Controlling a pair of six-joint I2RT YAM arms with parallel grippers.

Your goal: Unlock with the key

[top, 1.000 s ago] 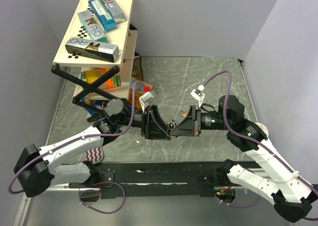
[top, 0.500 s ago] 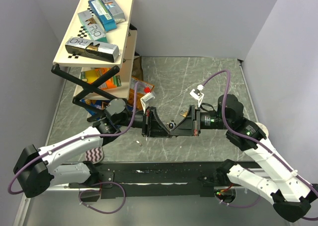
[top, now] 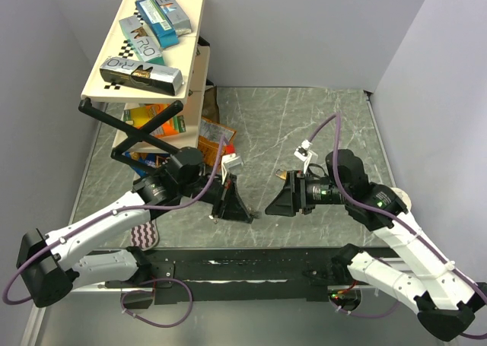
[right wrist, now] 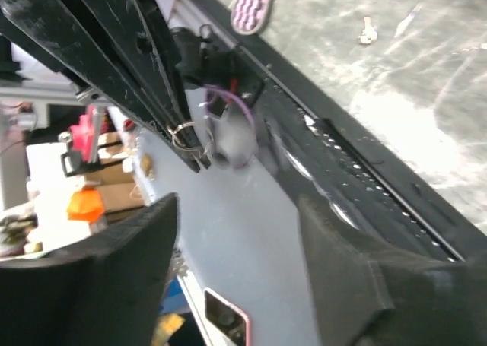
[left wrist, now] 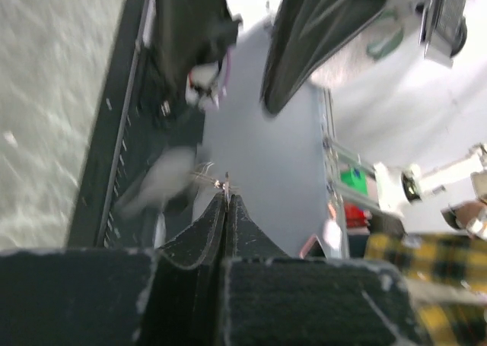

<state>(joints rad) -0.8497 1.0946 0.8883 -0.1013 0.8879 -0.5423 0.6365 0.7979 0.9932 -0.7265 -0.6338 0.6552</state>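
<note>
Two grippers near the table [top: 319,228] edge: left gripper [top: 249,219] clamps the key [right wrist: 183,137], right gripper [top: 268,208] gapes.

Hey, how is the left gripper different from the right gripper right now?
The left gripper is shut, its fingers pressed flat together, while the right gripper stands wide open. The left gripper pinches the key by its ring at its fingertips. The right gripper holds nothing. Both have black fingers, and they face each other tip to tip without touching.
</note>
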